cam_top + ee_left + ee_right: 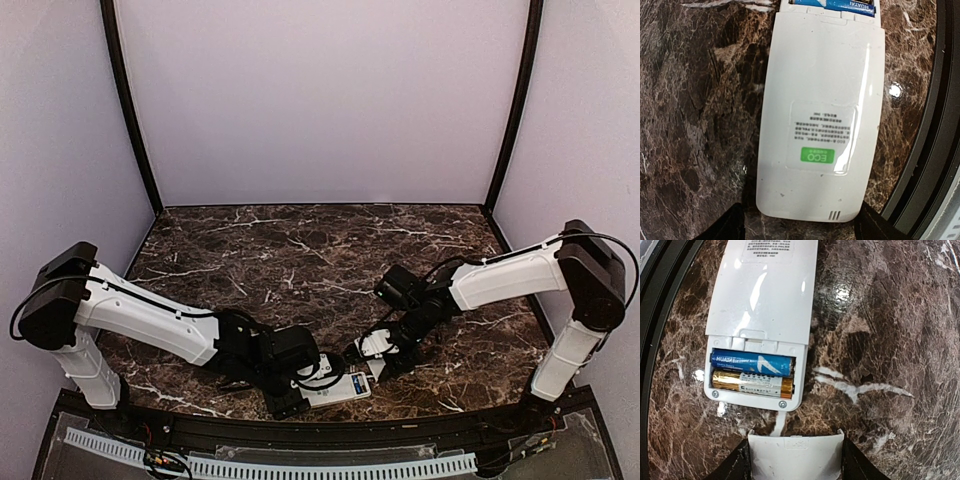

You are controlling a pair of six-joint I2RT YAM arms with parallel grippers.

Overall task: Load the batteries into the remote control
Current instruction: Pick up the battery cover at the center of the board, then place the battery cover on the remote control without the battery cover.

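The remote control [340, 388] lies back up on the marble near the front edge, its plain white back [820, 115] bearing a green ECO label. Its battery bay is uncovered, and two batteries lie side by side inside it, a blue one [751, 363] above a gold one [752, 382]. My right gripper [795, 454] is closing on the thin white cover plate [796, 460], just short of the bay end. My left gripper [802, 220] stands open astride the remote's other end, with a gap at its left finger [732, 225].
The black rail of the table's front edge [935, 125] runs close along one long side of the remote and shows in the right wrist view too [660, 280]. Dark marble [320, 250] stretches back to the pale enclosure walls.
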